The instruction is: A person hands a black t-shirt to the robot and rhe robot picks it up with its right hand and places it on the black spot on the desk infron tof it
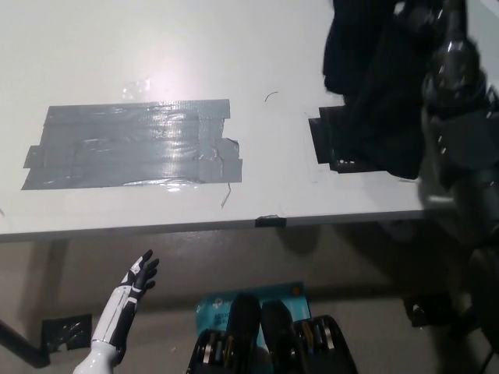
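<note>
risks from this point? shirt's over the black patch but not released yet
1. The black t-shirt hangs bunched from the black right robot hand; it covers only part of the black tape square, so a release now may land off-centre.
2. The cloth drapes near the white desk's front edge, so it could slide off.
3. Fabric may snag on the robot hand at release.

The white left robot hand rests open below the desk.

A lab-like test space: a plain white desk (195,47) marked with grey tape patches (132,144).
</note>
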Motion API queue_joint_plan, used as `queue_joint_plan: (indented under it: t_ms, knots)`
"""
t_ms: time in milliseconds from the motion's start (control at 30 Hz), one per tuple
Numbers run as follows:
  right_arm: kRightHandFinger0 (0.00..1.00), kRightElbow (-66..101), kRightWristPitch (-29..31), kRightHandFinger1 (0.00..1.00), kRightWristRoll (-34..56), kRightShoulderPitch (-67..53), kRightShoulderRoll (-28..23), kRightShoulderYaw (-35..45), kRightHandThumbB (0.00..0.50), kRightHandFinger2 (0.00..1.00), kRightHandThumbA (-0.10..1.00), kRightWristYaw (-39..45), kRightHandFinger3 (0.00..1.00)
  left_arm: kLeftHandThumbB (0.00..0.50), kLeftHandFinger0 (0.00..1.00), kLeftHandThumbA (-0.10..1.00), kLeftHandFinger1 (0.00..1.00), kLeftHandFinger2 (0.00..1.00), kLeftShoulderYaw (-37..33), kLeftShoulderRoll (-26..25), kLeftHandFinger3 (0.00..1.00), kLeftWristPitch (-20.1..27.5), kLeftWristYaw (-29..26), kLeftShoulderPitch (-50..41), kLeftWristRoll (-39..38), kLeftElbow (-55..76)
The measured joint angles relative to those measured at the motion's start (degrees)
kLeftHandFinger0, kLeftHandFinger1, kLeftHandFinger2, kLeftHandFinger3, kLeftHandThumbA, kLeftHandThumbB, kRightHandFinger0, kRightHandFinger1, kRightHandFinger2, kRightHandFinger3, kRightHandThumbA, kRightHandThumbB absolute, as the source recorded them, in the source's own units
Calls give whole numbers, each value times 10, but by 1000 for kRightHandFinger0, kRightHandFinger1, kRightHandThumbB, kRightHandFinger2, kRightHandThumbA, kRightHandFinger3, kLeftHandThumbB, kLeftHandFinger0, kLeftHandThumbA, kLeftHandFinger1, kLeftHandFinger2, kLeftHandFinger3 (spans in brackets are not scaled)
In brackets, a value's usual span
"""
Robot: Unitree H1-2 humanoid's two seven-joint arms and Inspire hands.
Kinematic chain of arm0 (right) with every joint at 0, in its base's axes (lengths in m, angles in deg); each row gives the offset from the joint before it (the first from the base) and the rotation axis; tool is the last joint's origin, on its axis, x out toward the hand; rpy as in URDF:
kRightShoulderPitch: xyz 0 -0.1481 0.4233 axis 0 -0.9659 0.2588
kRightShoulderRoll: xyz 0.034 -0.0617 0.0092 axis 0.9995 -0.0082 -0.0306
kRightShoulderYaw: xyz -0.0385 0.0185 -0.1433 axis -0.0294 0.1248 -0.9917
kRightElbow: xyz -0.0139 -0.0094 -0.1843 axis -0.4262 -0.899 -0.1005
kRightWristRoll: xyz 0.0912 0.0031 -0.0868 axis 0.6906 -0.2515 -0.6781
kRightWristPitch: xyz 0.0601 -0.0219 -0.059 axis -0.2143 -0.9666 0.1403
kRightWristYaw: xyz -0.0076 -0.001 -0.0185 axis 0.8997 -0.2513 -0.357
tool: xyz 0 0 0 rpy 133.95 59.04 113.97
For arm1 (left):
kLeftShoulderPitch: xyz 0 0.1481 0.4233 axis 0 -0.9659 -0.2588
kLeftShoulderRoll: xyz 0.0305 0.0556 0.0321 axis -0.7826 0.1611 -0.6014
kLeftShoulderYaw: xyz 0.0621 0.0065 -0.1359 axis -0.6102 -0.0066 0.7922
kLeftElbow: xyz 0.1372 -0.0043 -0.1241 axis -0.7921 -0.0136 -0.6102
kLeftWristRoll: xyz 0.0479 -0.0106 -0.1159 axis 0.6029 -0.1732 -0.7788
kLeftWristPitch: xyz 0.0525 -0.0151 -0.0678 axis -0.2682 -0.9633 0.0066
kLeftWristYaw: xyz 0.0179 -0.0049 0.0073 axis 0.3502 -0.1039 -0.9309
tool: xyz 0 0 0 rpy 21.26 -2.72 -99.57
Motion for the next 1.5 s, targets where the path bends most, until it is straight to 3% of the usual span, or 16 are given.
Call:
queue_joint_plan:
  t_ms: [67, 100, 133, 167, 200, 233, 267, 333, 467, 600, 700, 833, 900, 1067, 1133, 1500]
  knots:
    - [84, -28, 14, 451, 0, -6, 4, -3, 191, 777, -100, 0, 777, 500, 1000, 1000, 1000, 1000, 0, 0, 1000, 0, 0, 1, 0, 0]
    - [94, -55, 28, 426, -1, -16, 10, -11, 195, 718, -12, 0, 723, 500, 1000, 1000, 1000, 1000, 0, 0, 1000, 0, 0, 1, 1, 0]
    - [347, -60, 31, 622, -1, -18, 11, -14, 203, 894, 172, -1, 928, 500, 1000, 1000, 1000, 1000, 0, 0, 1000, 0, 0, 1, 1, 0]
    - [333, -94, 47, 582, -5, -25, 17, -34, 204, 809, 171, -1, 876, 500, 1000, 1000, 1000, 1000, 0, -1, 1000, 0, 0, 1, 2, 0]
    - [616, -118, 57, 805, -8, -29, 20, -49, 233, 1000, 258, 2, 1000, 500, 1000, 1000, 1000, 1000, 0, -1, 1000, 0, 0, 3, 2, 0]
    - [834, -132, 61, 1000, -11, -32, 22, -61, 262, 1000, 332, 7, 1000, 500, 1000, 1000, 1000, 1000, 0, -2, 1000, 0, 0, 4, 2, 0]
    - [1000, -147, 66, 1000, -13, -34, 23, -75, 262, 1000, 380, 16, 1000, 500, 1000, 1000, 1000, 1000, 0, -4, 1000, -1, 0, 6, 2, 0]
    - [1000, -158, 68, 1000, -17, -29, 19, -94, 259, 1000, 412, 33, 1000, 500, 1000, 1000, 1000, 1000, 0, -6, 1000, -2, 0, 9, 2, 0]
    - [1000, -169, 67, 1000, -20, -18, 6, -121, 288, 1000, 350, 67, 1000, 500, 1000, 1000, 1000, 1000, 0, -7, 1000, -4, 0, 11, 2, 0]
    - [1000, -170, 63, 1000, -23, -9, -7, -146, 350, 1000, 437, 106, 1000, 500, 1000, 1000, 1000, 998, 0, -7, 1000, -6, 0, 12, 2, 0]
    - [1000, -162, 55, 1000, -23, -3, -19, -155, 343, 1000, 395, 140, 1000, 500, 1000, 1000, 1000, 984, 0, -9, 1000, -9, 0, 17, 2, 0]
    - [1000, -126, 41, 1000, -16, -3, -37, -154, 377, 1000, 429, 183, 1000, 494, 931, 1000, 1000, 921, 0, -15, 1000, -13, 1, 22, 2, 0]
    - [1000, -95, 30, 1000, -14, -5, -47, -154, 398, 1000, 558, 201, 1000, 496, 892, 1000, 1000, 905, 0, -17, 1000, -15, 1, 24, 2, 0]
    - [1000, 11, -4, 1000, -6, -9, -82, -151, 449, 1000, 568, 253, 1000, 497, 864, 1000, 1000, 898, 0, -23, 1000, -19, 1, 29, 3, 0]
    - [1000, 49, -18, 1000, -1, -12, -95, -149, 498, 1000, 684, 270, 1000, 493, 862, 1000, 996, 878, 0, -23, 1000, -20, 1, 29, 3, -2]
    - [1000, 255, -83, 1000, 52, -44, -159, -107, 500, 1000, 640, 338, 1000, 500, 845, 1000, 983, 892, 0, -24, 1000, -24, 0, 29, 3, -19]
